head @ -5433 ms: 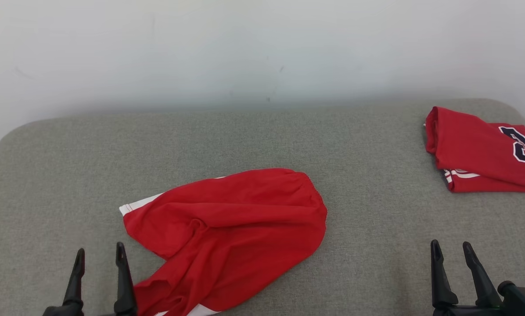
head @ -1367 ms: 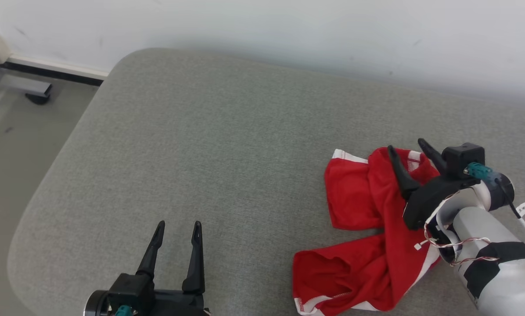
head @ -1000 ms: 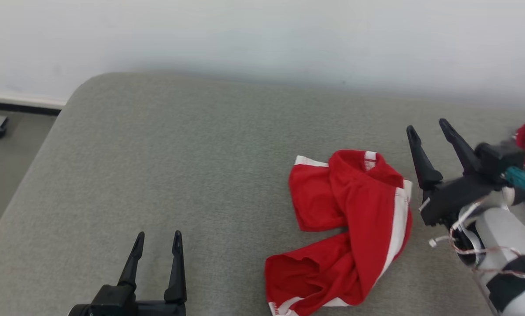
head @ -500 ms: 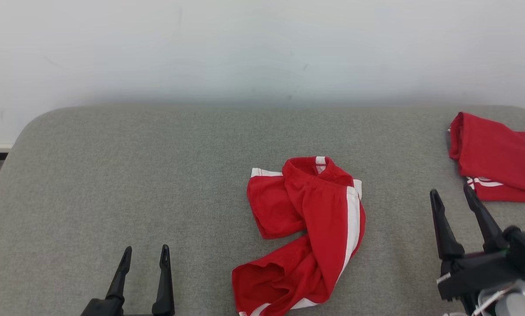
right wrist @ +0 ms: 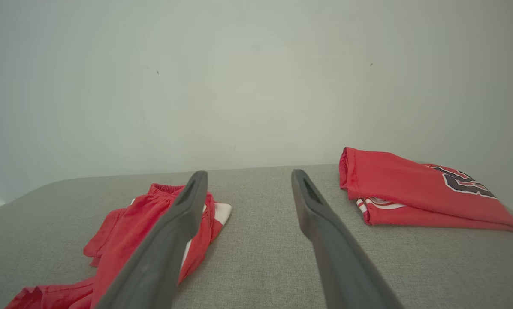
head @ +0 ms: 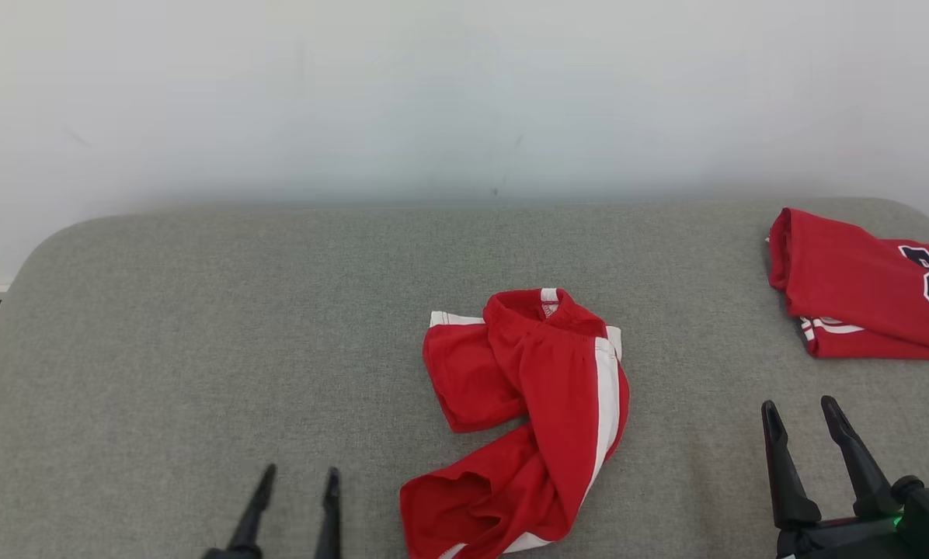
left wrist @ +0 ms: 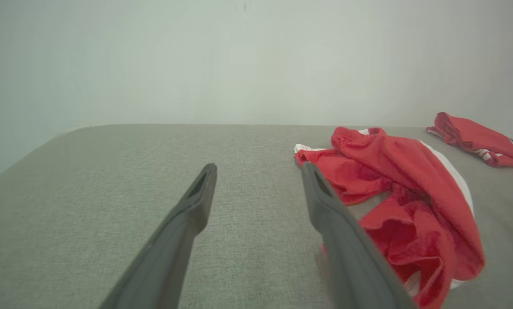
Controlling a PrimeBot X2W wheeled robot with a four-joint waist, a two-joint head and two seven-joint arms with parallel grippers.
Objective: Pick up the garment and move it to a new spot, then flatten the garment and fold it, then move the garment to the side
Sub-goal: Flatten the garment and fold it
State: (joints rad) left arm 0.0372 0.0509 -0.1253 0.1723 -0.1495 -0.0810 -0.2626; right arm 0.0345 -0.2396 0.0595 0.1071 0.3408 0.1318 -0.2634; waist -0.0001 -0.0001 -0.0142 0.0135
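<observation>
The red garment (head: 538, 404), a pair of shorts with white side stripes, lies crumpled near the middle of the grey padded surface (head: 200, 326), a little toward the 6 o'clock edge as the head camera sees it. Its long axis runs from about 1 o'clock to about 7 o'clock. The gathered waistband end points to 12 o'clock, toward the pale wall (head: 433, 93), and the other end, with an open leg hole, lies at 7 o'clock close to the near edge. One white stripe follows the 3 o'clock side of the cloth, and a shorter flap with a white hem is folded out toward 10 o'clock. The cloth is not flat; it is twisted in the middle and stands up in soft ridges. The left gripper (head: 301, 470) is at 7 o'clock from the garment, just beside its lower end, with the two dark fingers spread wide; there is nothing between them and I cannot tell if the right-hand finger brushes the cloth. The right gripper (head: 798, 404) is at 4 o'clock from the garment, well apart from it, fingers also spread wide and holding nothing. A folded red jersey (head: 861, 287) with dark numbers rests at 2 o'clock, near the far corner of the surface.
</observation>
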